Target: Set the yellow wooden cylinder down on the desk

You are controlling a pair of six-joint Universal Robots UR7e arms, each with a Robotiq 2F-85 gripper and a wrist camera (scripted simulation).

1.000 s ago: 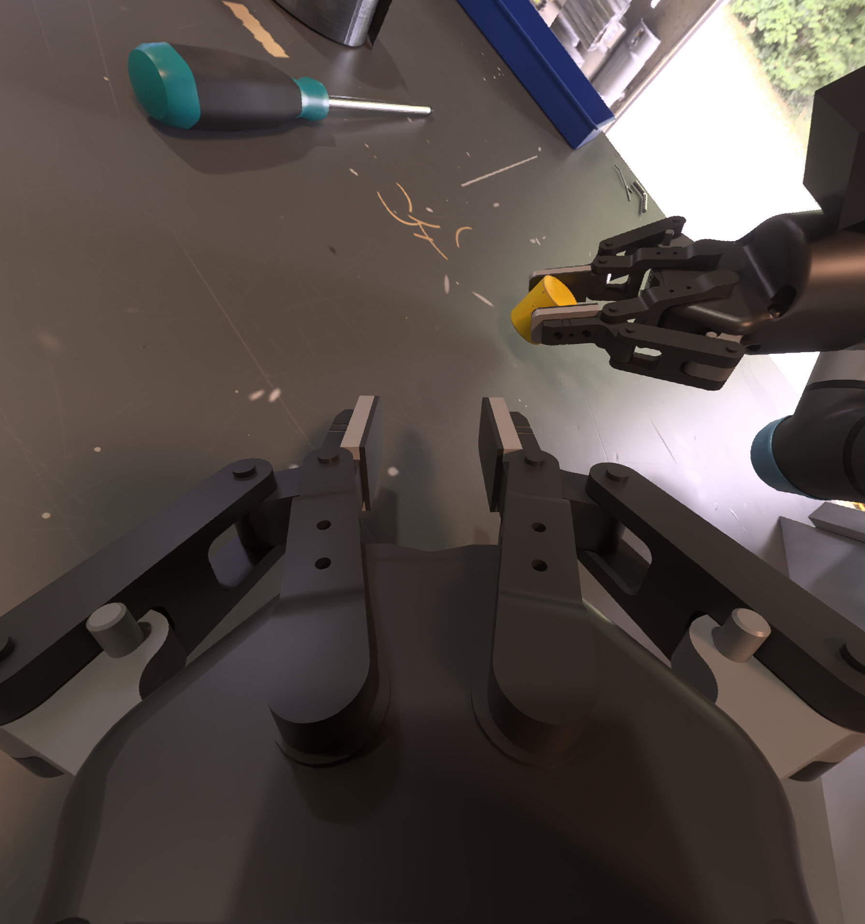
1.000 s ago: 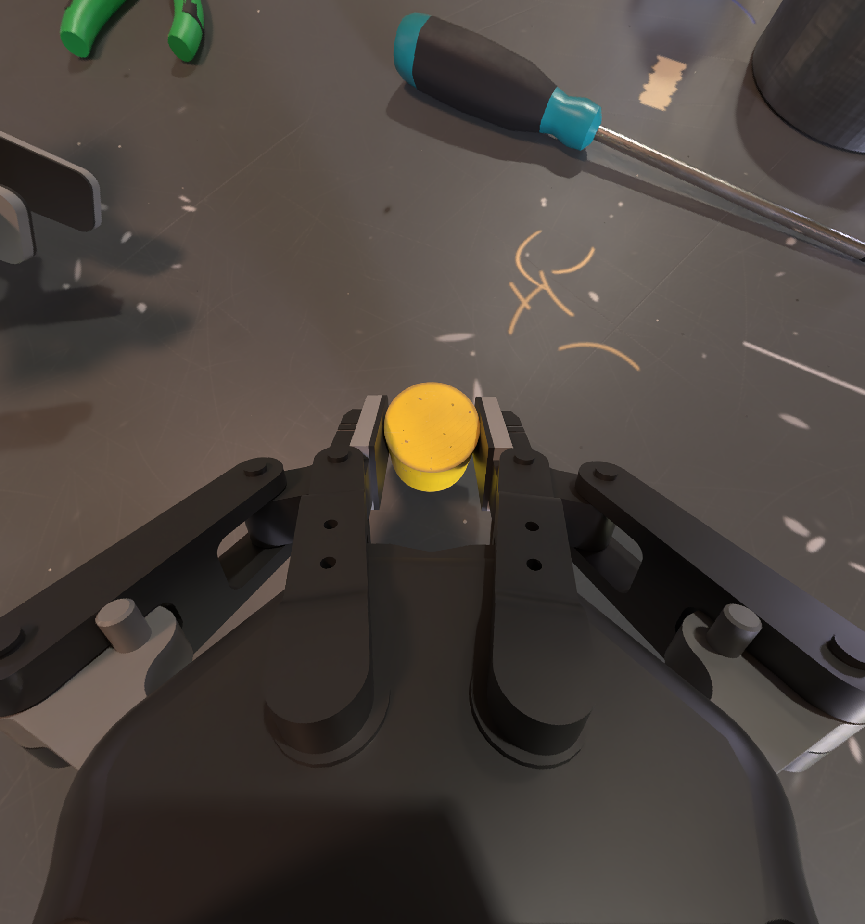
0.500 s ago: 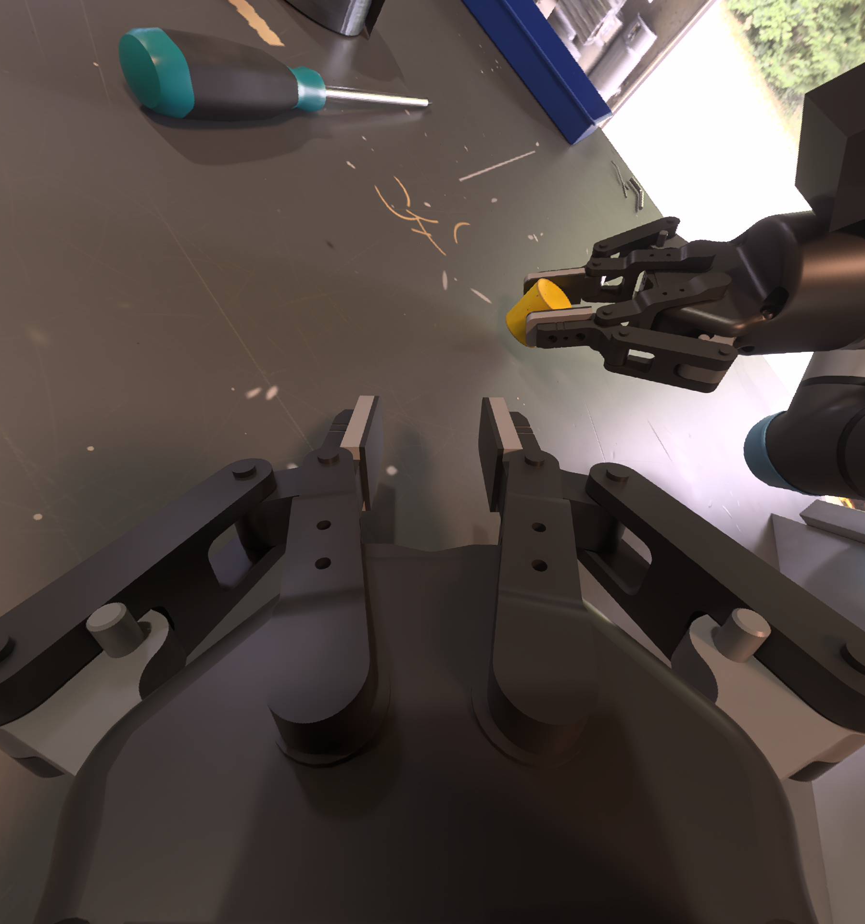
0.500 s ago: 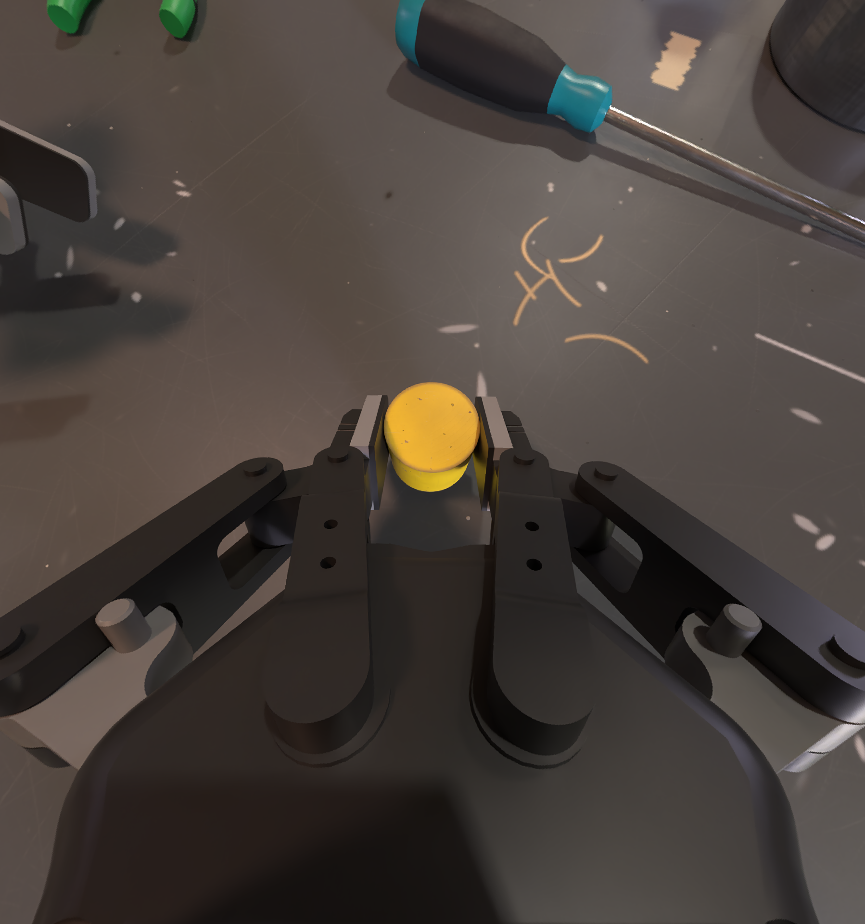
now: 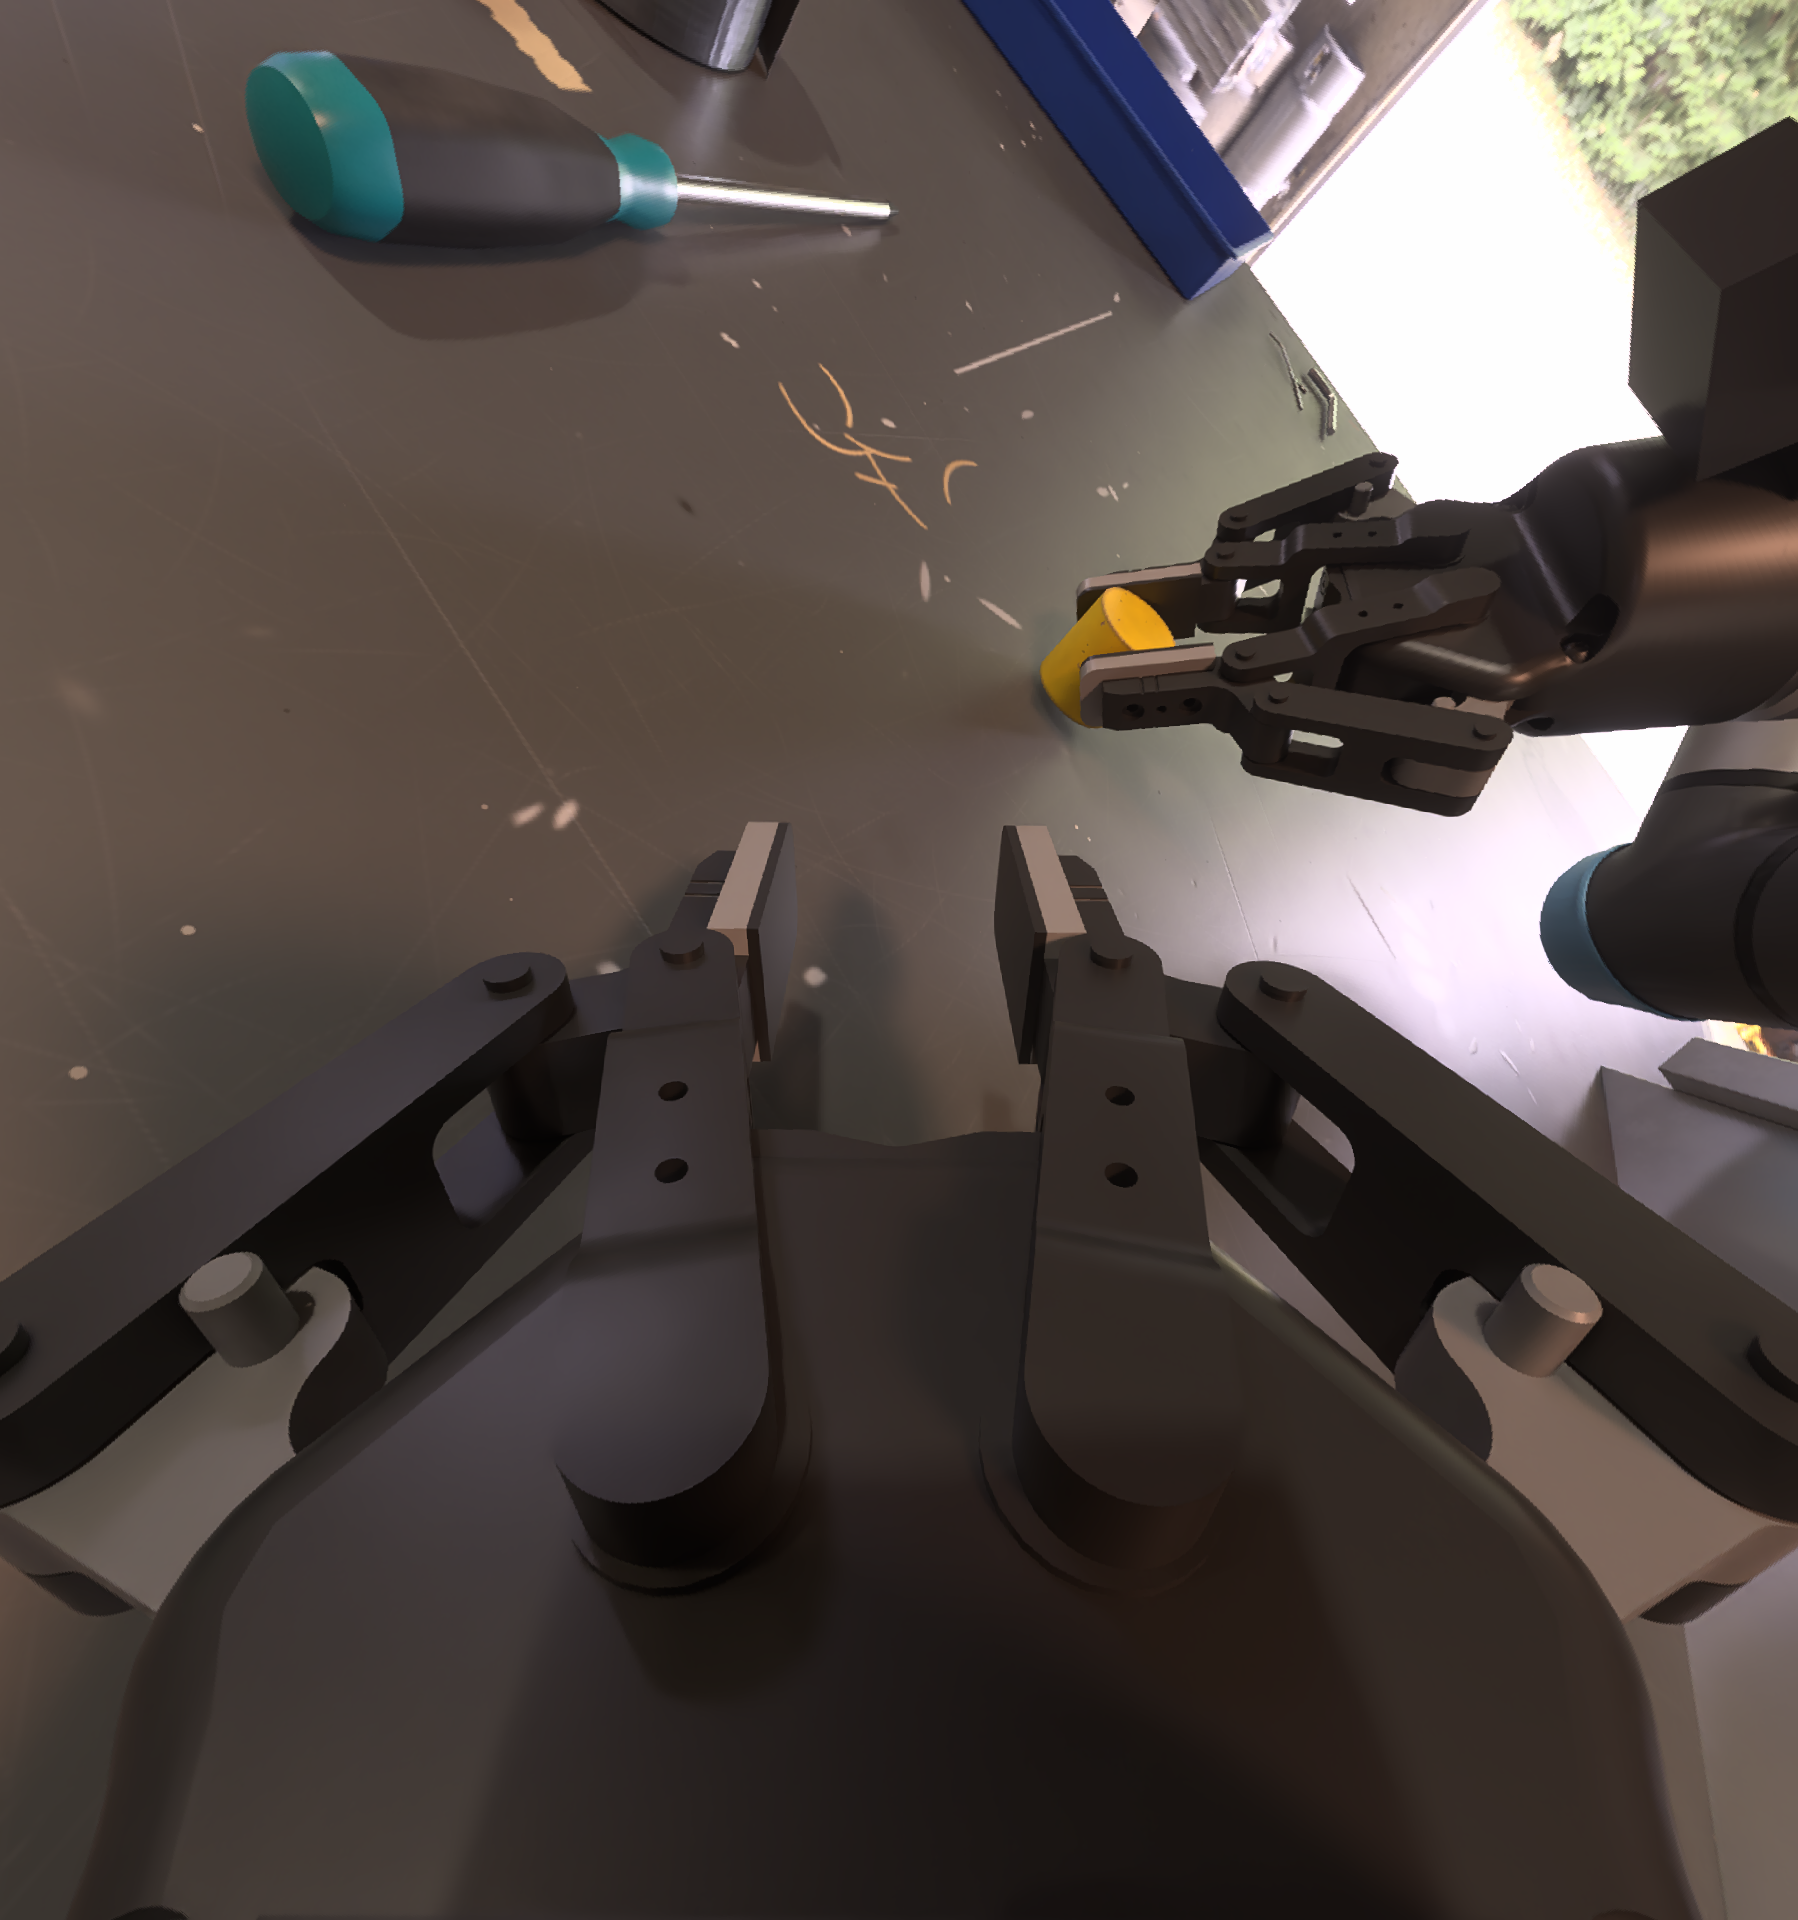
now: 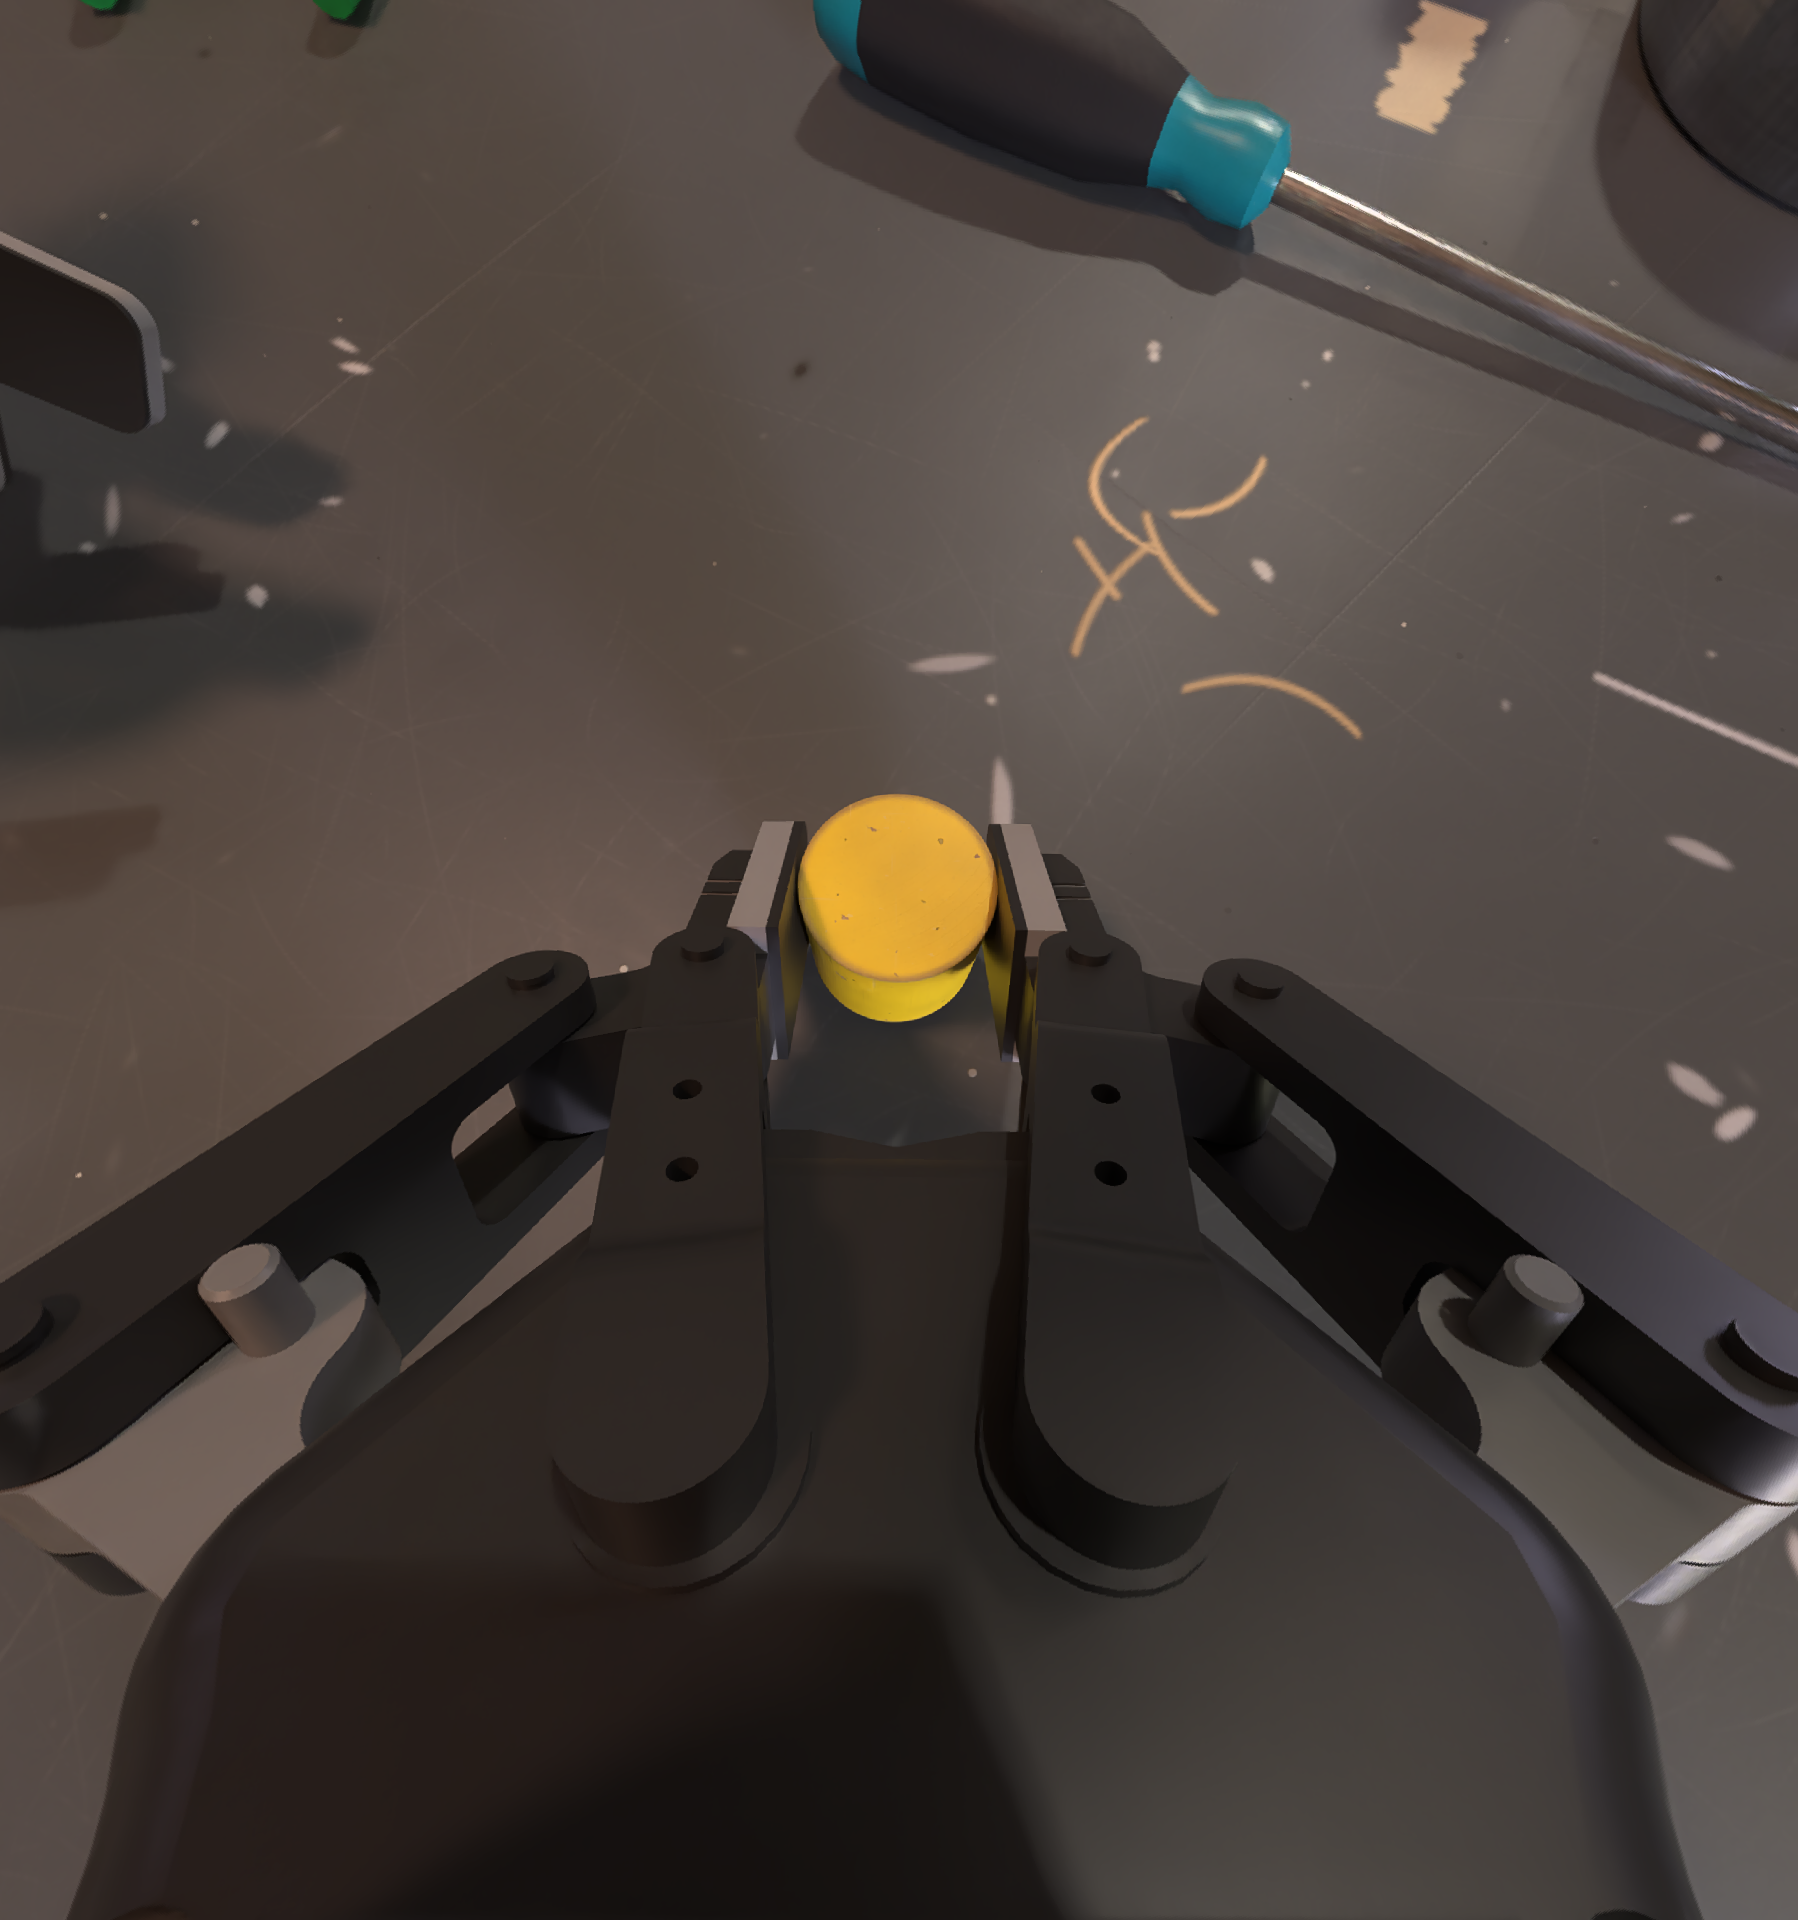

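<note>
From the right wrist view, a screwdriver (image 6: 1082, 99) with a black and teal handle lies at about one o'clock of the right gripper (image 6: 897, 883), its steel shaft running off toward three o'clock. Two green tips (image 6: 220, 5) just peek in at eleven o'clock, too cropped to identify. Part of the left gripper (image 6: 33, 343) shows at ten o'clock, well apart.

The desk (image 6: 562, 520) is dark, scuffed, and littered with pale flecks and a few curled orange shavings (image 6: 1165, 540). In the left wrist view a blue bar (image 5: 1113, 135) runs along the desk's far edge at one o'clock, with bright daylight and greenery beyond.

A dark round container (image 6: 1768, 94) stands at about twelve o'clock in the left wrist view; its inside is hidden.

The right gripper's pads are closed on the yellow wooden cylinder (image 6: 895, 899), which sits between them, low over the desk; whether it touches, I cannot tell. The left gripper (image 5: 884, 914) is parted and holds nothing.
</note>
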